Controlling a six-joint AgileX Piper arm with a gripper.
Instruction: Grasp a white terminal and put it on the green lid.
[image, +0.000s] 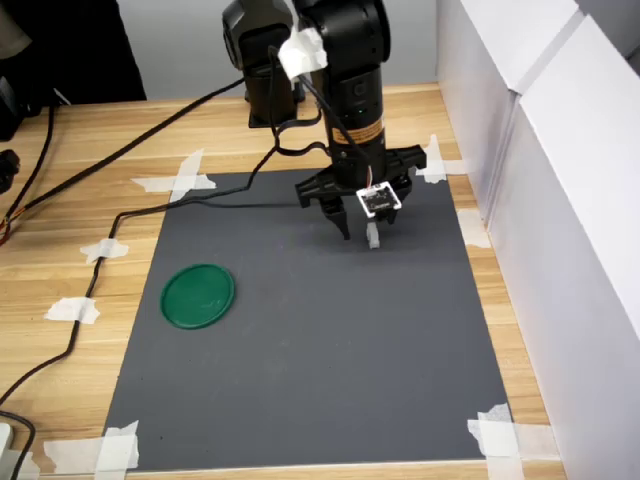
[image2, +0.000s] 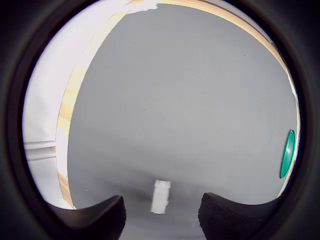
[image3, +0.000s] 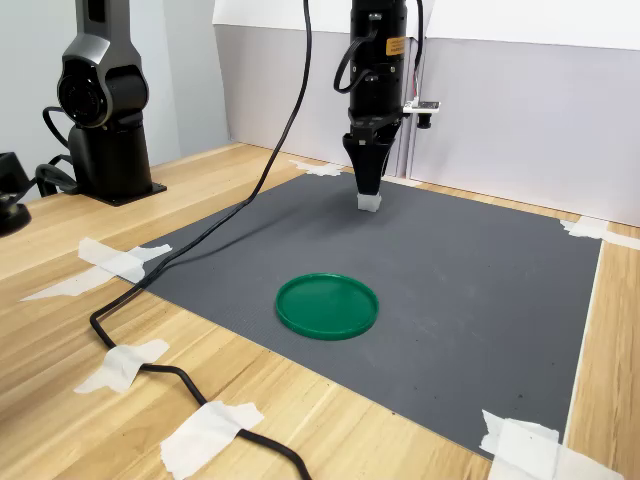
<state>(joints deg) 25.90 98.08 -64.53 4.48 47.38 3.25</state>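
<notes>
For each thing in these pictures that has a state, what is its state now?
gripper: open, its two fingers either side of the terminal.
white terminal: on the grey mat, between the gripper's fingers, not lifted.
green lid: flat on the mat, nothing on it.

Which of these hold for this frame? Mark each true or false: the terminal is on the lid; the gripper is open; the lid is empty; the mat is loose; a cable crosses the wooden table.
1. The white terminal already lies on the green lid. False: it sits on the grey mat, well apart from the lid.
2. The gripper is open, with the terminal between its fingers in the wrist view. True.
3. The green lid has nothing on it. True.
4. The grey mat lies loose on the table. False: white tape holds its corners to the wooden table.
5. A black cable runs across the wooden table. True.
</notes>
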